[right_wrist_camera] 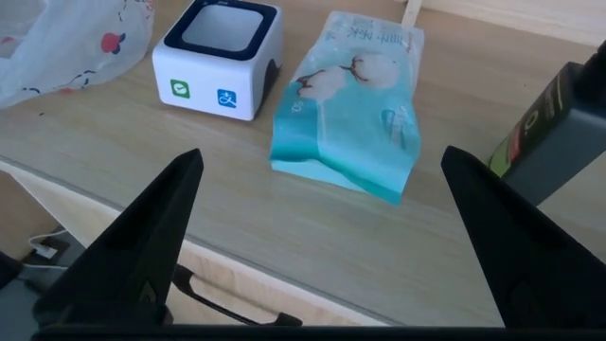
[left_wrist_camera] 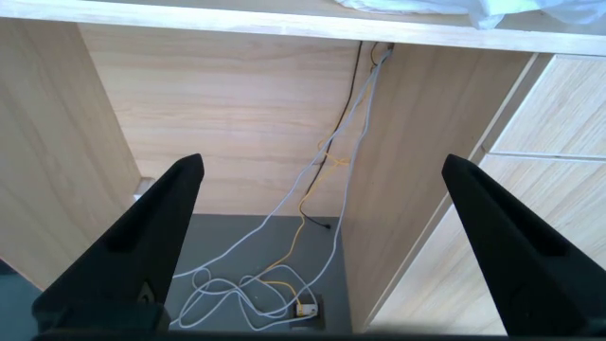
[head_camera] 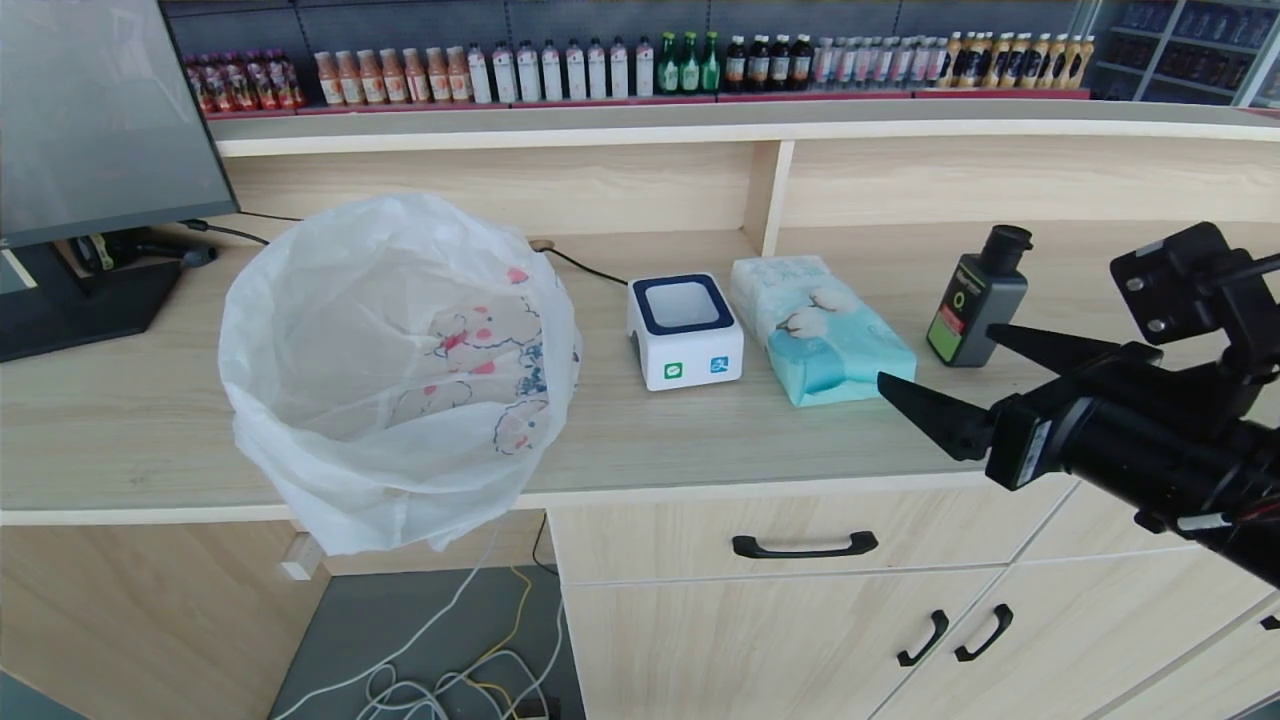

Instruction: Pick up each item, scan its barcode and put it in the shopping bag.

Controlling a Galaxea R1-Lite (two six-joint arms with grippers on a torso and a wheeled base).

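A blue and white tissue pack (head_camera: 818, 329) (right_wrist_camera: 352, 104) lies on the counter right of the white barcode scanner (head_camera: 684, 330) (right_wrist_camera: 220, 57). A dark grey bottle with a black cap (head_camera: 978, 299) (right_wrist_camera: 554, 133) stands right of the pack. The white plastic shopping bag (head_camera: 400, 370) (right_wrist_camera: 66, 43) sits open at the counter's left front, overhanging the edge. My right gripper (head_camera: 945, 375) (right_wrist_camera: 322, 246) hovers open just in front of the tissue pack and bottle, holding nothing. My left gripper (left_wrist_camera: 322, 246) is open below the counter, facing the cable recess.
A monitor (head_camera: 95, 110) on its black base stands at the counter's back left. Bottles line the shelf (head_camera: 640, 65) behind the counter. Drawers with black handles (head_camera: 805, 546) are under the counter's front edge. Loose cables (left_wrist_camera: 284, 275) lie on the floor in the recess.
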